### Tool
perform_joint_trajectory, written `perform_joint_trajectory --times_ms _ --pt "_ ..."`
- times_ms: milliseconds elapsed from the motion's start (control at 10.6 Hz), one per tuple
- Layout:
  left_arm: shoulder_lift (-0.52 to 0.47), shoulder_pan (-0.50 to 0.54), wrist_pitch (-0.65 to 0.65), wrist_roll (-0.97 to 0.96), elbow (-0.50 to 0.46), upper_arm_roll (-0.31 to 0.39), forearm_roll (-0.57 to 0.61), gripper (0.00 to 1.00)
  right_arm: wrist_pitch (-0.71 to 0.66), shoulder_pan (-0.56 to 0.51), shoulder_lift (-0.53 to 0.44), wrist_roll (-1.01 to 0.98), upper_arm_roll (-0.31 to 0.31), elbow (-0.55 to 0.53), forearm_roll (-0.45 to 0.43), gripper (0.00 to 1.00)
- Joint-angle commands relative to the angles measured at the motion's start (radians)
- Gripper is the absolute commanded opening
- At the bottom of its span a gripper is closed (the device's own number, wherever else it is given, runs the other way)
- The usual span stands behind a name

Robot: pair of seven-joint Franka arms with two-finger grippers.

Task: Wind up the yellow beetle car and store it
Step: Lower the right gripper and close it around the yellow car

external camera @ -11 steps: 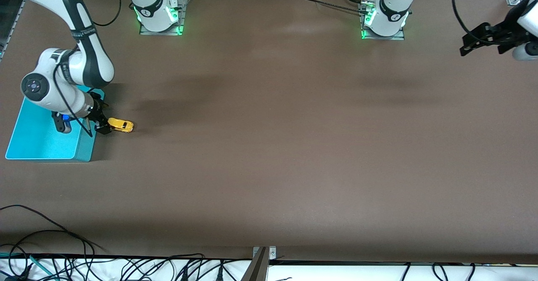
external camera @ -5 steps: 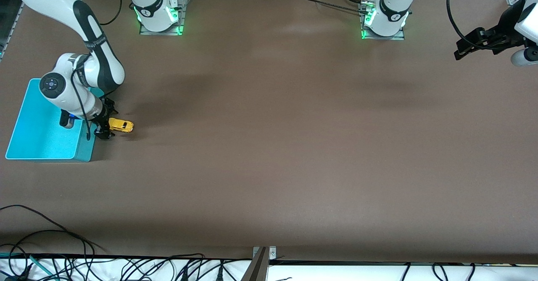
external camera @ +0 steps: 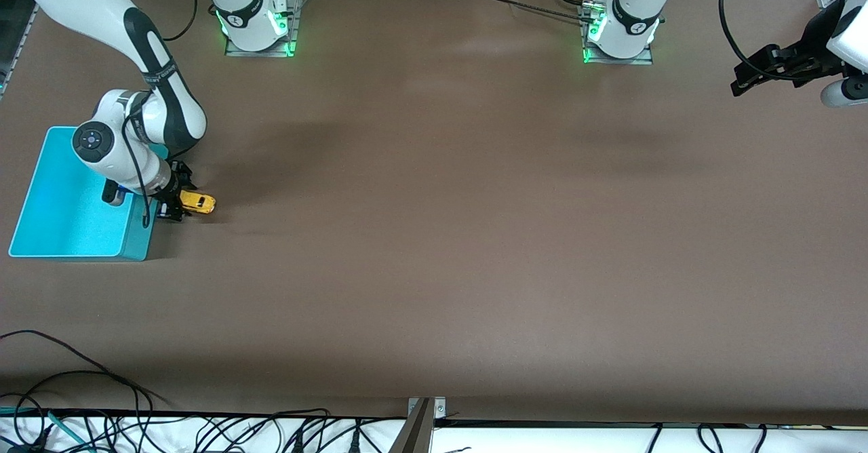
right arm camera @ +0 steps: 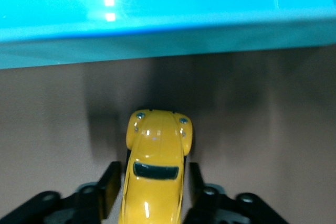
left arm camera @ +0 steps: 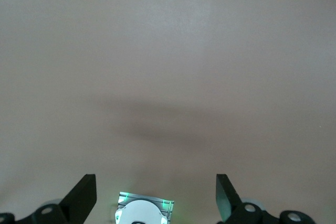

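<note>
The yellow beetle car [external camera: 197, 202] stands on the brown table just beside the turquoise bin [external camera: 61, 226], at the right arm's end. My right gripper [external camera: 178, 204] is down at the car's bin-side end. In the right wrist view the car [right arm camera: 156, 161] lies between the black fingers [right arm camera: 111, 182], which stand at both its sides, but the right gripper [right arm camera: 153, 171] is still closing and not yet shut on it. The bin wall [right arm camera: 157, 35] rises just past the car's nose. My left gripper [external camera: 744, 80] waits open and empty in the air at the left arm's end; the left wrist view shows this gripper [left arm camera: 155, 183] over bare table.
The two arm bases [external camera: 258, 22] [external camera: 620, 29] stand along the table edge farthest from the front camera. Cables [external camera: 135, 426] hang below the nearest edge. The left arm's base [left arm camera: 144, 211] shows between the left fingers.
My right gripper has come down to the car and begun closing from wide open. The left gripper has drifted slightly; the car has stayed put.
</note>
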Motion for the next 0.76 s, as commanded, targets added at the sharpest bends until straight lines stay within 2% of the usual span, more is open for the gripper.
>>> perform_joint_trajectory --times_ms 0,189,284,379,663 --pt "0.014 -0.006 -0.028 -0.013 0.034 0.002 0.005 1.00 0.010 0.011 0.006 0.052 0.001 0.012 0.004 0.19" --pt "0.016 -0.004 -0.034 -0.013 0.034 0.004 0.005 1.00 0.008 0.021 0.005 0.056 0.013 0.018 0.004 0.12" --pt "0.016 -0.006 -0.034 -0.013 0.034 0.001 0.004 1.00 0.004 0.032 0.002 0.058 0.013 0.026 0.004 0.12" --pt "0.014 -0.010 -0.033 -0.013 0.034 -0.001 0.004 1.00 -0.006 0.034 -0.010 0.064 0.013 0.029 0.004 0.06" --pt "0.014 -0.015 -0.033 -0.013 0.035 -0.008 -0.001 1.00 -0.151 0.037 -0.029 0.063 0.015 0.117 0.004 0.05"
